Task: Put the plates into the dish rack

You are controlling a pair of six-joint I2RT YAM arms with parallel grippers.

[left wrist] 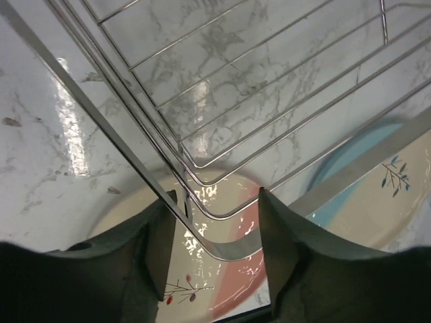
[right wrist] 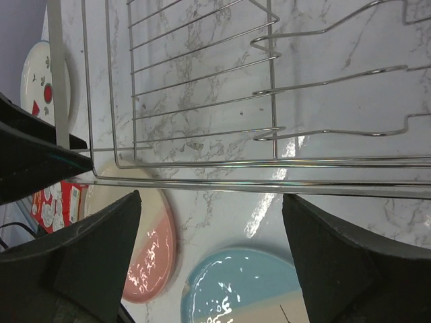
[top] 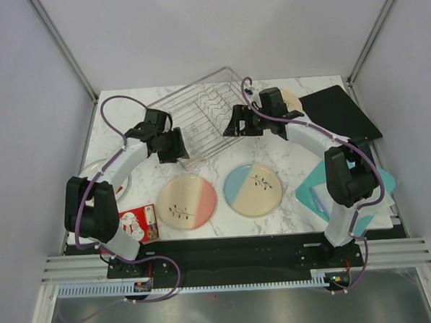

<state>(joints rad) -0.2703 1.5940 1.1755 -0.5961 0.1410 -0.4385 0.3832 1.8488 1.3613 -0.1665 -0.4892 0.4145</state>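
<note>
The silver wire dish rack (top: pixel 199 115) stands at the back middle of the marble table. My left gripper (top: pixel 173 145) is partly open at its near left corner; in the left wrist view the rim wire (left wrist: pixel 222 250) spans between my fingers (left wrist: pixel 217 202). My right gripper (top: pixel 236 122) is open at the rack's right side, with the rim (right wrist: pixel 269 163) just beyond my fingertips (right wrist: pixel 210 198). The pink plate (top: pixel 186 201) and the blue plate (top: pixel 252 190) lie flat in front of the rack. The white fruit plate (top: pixel 93 175) lies at the left, and another cream plate (top: pixel 290 98) shows behind my right arm.
A red-and-white packet (top: pixel 139 223) lies at the front left. A flat black board (top: pixel 339 111) sits at the back right, and a teal tray (top: pixel 347 187) lies near the right arm's base. The rack holds no plates.
</note>
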